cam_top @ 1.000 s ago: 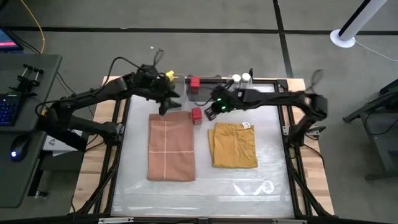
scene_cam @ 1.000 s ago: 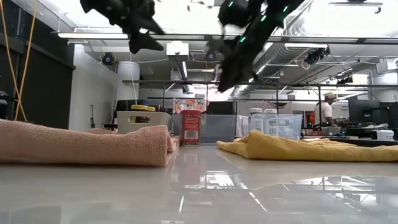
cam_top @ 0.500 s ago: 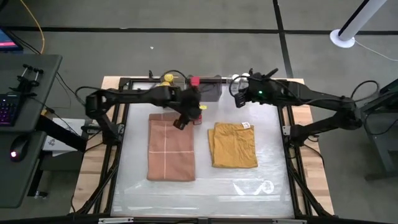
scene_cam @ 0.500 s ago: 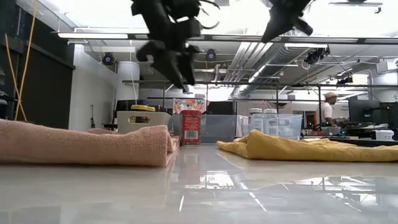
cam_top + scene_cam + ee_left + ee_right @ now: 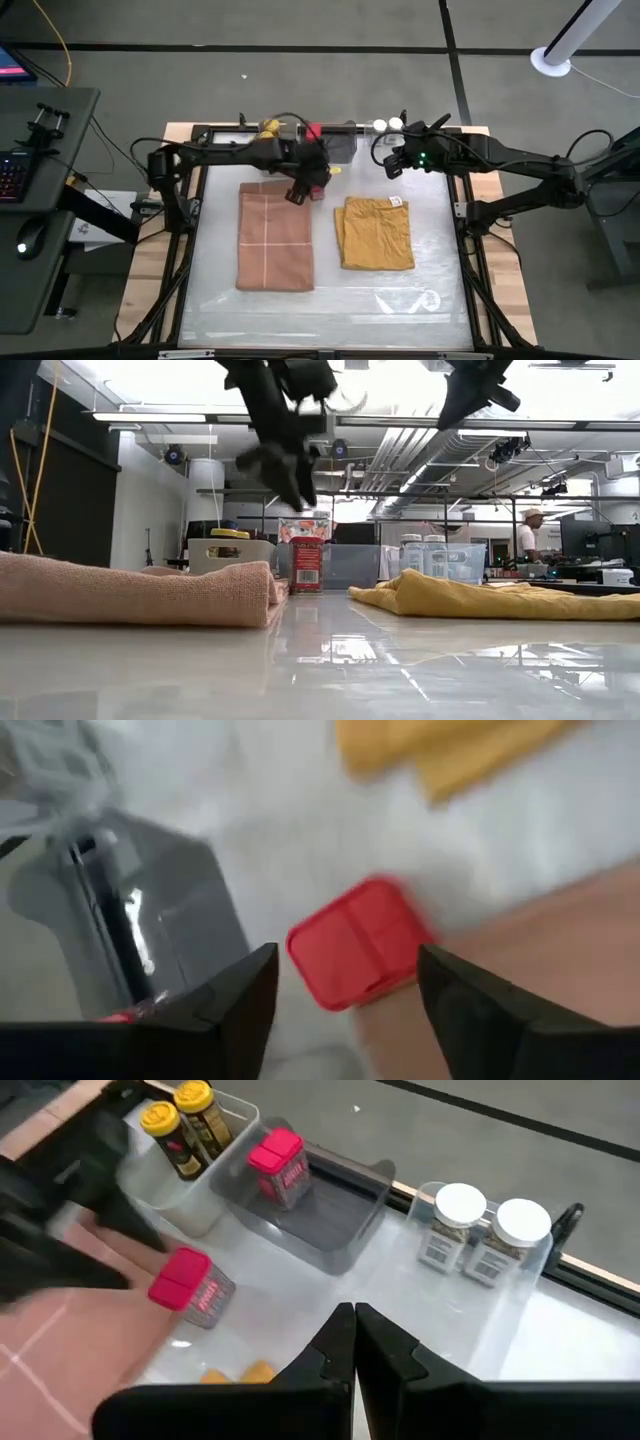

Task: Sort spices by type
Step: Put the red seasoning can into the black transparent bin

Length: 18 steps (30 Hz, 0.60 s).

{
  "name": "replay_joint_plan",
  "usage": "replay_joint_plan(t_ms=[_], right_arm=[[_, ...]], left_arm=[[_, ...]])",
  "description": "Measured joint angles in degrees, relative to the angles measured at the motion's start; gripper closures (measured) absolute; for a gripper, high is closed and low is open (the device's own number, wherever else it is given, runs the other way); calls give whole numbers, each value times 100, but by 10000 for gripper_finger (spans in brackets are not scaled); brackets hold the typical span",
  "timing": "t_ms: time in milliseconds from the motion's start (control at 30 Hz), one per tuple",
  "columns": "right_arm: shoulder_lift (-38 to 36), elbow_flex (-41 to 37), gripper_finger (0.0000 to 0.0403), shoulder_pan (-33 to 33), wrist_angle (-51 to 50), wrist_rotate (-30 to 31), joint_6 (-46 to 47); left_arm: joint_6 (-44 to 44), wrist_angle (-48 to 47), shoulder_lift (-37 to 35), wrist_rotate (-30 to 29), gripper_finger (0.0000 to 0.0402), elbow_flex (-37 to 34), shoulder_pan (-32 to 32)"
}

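One red tin (image 5: 355,955) stands upright on the table by the pink cloth's far right corner (image 5: 306,565). My left gripper (image 5: 345,1010) hangs open above it, one finger to each side, touching nothing; in the high view it (image 5: 303,187) partly hides the tin. A second red tin (image 5: 278,1165) stands in a grey tray (image 5: 340,1230). Two yellow-lidded jars (image 5: 185,1120) stand in a white bin, and two white-topped shakers (image 5: 490,1230) in a clear bin. My right gripper (image 5: 352,1340) is shut, high over the far right (image 5: 391,167).
A folded pink cloth (image 5: 275,238) and a folded mustard cloth (image 5: 375,232) lie side by side mid-table. The three bins line the far edge (image 5: 330,140). The shiny sheet near the front edge (image 5: 330,305) is bare. A person stands in the room beyond (image 5: 522,538).
My left gripper has swung from beside the yellow jars toward the table's right and down, rolling as it went, and now hangs over the red tin. My right gripper has drawn back from that tin, up and toward the far right. The tin has stayed put.
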Motion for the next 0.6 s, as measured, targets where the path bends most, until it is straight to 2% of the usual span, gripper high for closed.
replay_joint_plan(t_ms=[100,233,400,467,600], right_arm=[[0,0,403,0,-156,-2,-20],[0,0,403,0,-256,-2,-30],[0,0,403,-2,-252,-2,-34],[0,0,403,-10,-244,-2,-34],[0,0,403,-17,-239,0,-34]], left_arm=[[-344,-19,-203,697,236,20,176],[-363,-325,-116,665,373,-226,434],[-421,-90,-51,746,398,-358,497],[-393,178,2,960,399,-367,500],[79,466,125,1068,401,-372,504]])
